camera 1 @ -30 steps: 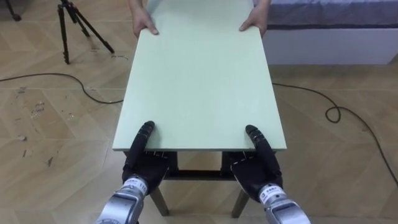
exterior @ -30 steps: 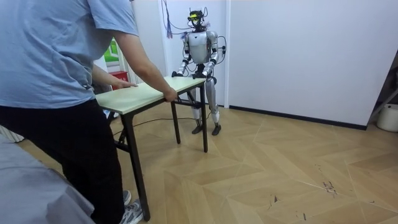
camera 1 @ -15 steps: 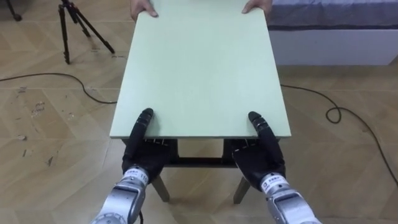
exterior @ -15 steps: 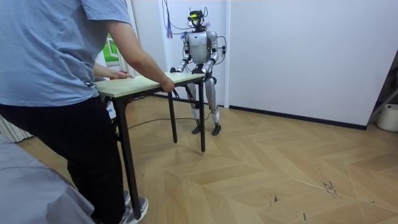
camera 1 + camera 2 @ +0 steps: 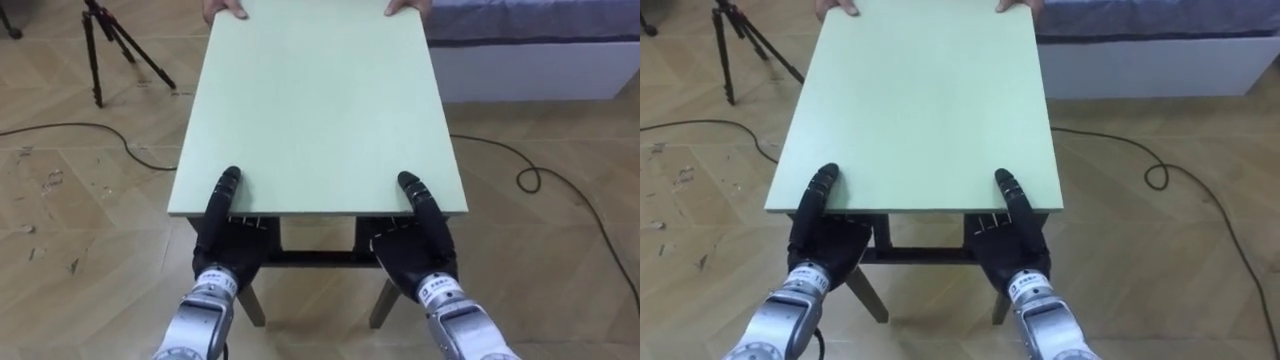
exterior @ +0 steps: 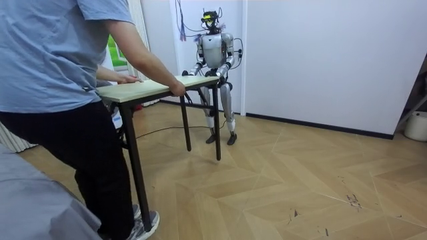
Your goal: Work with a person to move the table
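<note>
A pale green table point(image 5: 315, 110) with dark legs stretches away from me. My left hand point(image 5: 228, 255) grips its near edge at the left corner, thumb lying on top and fingers underneath. The right hand point(image 5: 415, 255) clamps the near right corner the same way. At the far end a person's hands point(image 5: 222, 10) hold the two far corners. In the room view the person point(image 6: 60, 100) in a blue shirt stands at the room view's left, holding the table point(image 6: 153, 87) level, and I stand upright at its other end by the white wall.
A black tripod point(image 5: 110, 45) stands on the wood floor to the far left. Dark cables point(image 5: 90, 130) cross the floor on both sides. A low white bed base point(image 5: 540, 60) lies at the far right. A white bin point(image 6: 419, 125) sits by the wall.
The person has stepped back and the table has shifted toward the room view's left. Both my hands keep the same hold on the near edge.
</note>
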Controlling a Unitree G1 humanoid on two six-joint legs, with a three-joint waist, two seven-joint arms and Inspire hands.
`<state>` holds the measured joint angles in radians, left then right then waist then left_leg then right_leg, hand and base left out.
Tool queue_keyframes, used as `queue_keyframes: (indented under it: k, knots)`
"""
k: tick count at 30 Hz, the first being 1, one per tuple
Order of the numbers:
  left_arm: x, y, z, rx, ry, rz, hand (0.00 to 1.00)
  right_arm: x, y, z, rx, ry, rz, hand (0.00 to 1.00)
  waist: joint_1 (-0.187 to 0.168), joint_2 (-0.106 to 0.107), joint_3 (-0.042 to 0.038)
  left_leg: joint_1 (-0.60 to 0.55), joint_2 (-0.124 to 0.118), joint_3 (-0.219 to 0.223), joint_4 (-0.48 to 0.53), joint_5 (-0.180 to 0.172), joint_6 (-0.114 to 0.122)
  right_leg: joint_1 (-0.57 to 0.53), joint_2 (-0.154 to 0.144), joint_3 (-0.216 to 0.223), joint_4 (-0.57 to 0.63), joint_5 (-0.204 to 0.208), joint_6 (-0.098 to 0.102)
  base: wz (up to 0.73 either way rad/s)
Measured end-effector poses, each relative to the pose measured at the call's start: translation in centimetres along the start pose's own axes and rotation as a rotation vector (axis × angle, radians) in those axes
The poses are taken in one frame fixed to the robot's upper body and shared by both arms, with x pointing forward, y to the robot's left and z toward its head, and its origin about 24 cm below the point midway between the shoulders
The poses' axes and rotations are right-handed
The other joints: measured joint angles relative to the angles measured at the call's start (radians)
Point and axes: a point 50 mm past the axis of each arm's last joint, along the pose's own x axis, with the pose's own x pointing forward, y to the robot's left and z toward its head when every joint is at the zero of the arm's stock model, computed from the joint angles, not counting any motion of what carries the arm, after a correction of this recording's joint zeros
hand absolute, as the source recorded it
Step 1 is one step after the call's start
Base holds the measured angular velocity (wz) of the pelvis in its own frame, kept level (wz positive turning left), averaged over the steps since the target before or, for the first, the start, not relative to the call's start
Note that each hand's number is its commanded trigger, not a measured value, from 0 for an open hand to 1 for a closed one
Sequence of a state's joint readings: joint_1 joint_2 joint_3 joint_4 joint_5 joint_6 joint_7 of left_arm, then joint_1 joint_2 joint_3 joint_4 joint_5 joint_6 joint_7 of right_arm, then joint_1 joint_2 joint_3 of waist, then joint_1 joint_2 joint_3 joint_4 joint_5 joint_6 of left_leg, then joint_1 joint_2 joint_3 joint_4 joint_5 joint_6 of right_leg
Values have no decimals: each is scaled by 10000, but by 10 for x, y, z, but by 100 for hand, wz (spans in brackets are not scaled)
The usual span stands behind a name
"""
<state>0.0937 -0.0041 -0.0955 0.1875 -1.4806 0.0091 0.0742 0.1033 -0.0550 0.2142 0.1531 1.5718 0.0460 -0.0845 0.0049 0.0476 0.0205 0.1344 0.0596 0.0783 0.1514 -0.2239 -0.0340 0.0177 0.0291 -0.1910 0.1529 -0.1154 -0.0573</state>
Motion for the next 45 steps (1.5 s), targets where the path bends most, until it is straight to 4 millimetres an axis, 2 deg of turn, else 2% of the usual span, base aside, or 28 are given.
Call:
queue_keyframes:
  k: [3,16,18,22,25,28,30,31,33,34,35,36,37,39,40,42,43,45]
  knots:
    - [-4,2,-2,187,-83,47,100,-3,0,-1,-148,8,13,100,5,33,-21,4,-1,1,3,0,0,-2,4,-5,0,0,0,0]
    - [-23,11,-9,66,-93,182,100,-16,-1,0,-539,-49,-41,100,118,16,-26,8,-6,8,-1,0,0,-10,-2,28,8,0,0,0]
    - [-26,12,-9,70,-103,187,100,-18,-2,-2,-503,-48,-70,100,301,-50,-43,-18,-12,26,-2,0,0,-79,3,27,17,-1,1,-15]
    - [-28,12,-10,63,-74,169,100,-19,-3,-1,-492,-62,-92,100,303,-219,-23,-70,32,25,56,-1,0,-210,39,19,176,-2,2,-3]
    - [-30,15,-11,36,-78,265,100,-20,-5,-2,-470,-58,-163,100,315,-362,-25,-323,52,26,531,-10,-15,-317,54,35,396,-5,-4,1]
    - [-31,16,-13,42,9,307,100,-21,-7,-2,-477,-50,-185,100,364,-450,-9,-1087,75,3,1856,-136,-145,-614,20,153,771,-68,-108,-3]
    - [-34,20,-15,-14,37,444,100,-24,-11,-3,-554,-99,-298,100,552,-466,1,-1918,214,-80,3553,-172,-184,-764,-71,228,1043,-183,-276,-18]
    - [-35,21,-16,-28,47,471,100,-25,-12,-2,-566,-152,-311,100,565,-456,0,-2150,251,-112,3987,-171,-184,-770,-61,214,1049,-241,-326,0]
    - [-36,22,-17,-57,113,495,100,-27,-14,-1,-588,-234,-331,100,555,-386,8,-2934,495,-237,5233,-182,-206,-1093,97,1,1296,-374,-503,13]
    - [-36,22,-18,-57,134,498,100,-28,-15,0,-598,-238,-356,100,532,-378,15,-3036,537,-255,5420,-206,-247,-1173,123,-91,1331,-376,-559,14]
    - [-37,22,-20,-77,190,529,100,-29,-16,1,-634,-263,-411,100,527,-314,27,-3158,640,-304,5893,-291,-324,-1263,178,-261,1421,-379,-658,5]
    - [-39,24,-22,-101,266,604,100,-30,-18,3,-694,-282,-481,100,525,-149,27,-3015,757,-368,6426,-439,-431,-1285,281,-448,1426,-320,-745,3]
    - [-39,25,-24,-109,303,629,100,-31,-19,4,-719,-309,-509,100,489,-84,31,-2867,779,-404,6521,-519,-493,-1340,295,-566,1447,-277,-771,10]
    - [-39,23,-27,-231,411,454,100,-32,-16,7,-766,-440,-386,100,223,184,22,-2157,779,-569,6198,-928,-697,-1891,319,-846,1715,-96,-828,26]
    - [-39,22,-27,-231,432,389,100,-31,-15,8,-767,-523,-323,100,179,228,12,-1932,797,-584,5891,-1056,-699,-2114,318,-870,1792,-28,-833,19]
    - [-35,14,-25,-121,448,74,100,-28,-10,9,-792,-586,56,100,-85,310,11,-1135,830,-539,3836,-1652,-658,-2946,211,-1059,1879,427,-828,17]
    - [-33,12,-24,-56,457,-29,100,-27,-7,10,-810,-619,161,100,-169,320,17,-1084,799,-511,3393,-1780,-628,-3166,146,-1121,1865,540,-818,19]
    - [-26,4,-24,43,448,-273,100,-22,-1,13,-832,-716,384,100,-289,327,19,-1193,458,-490,2459,-2109,-176,-3785,-104,-1154,1666,1204,-728,3]
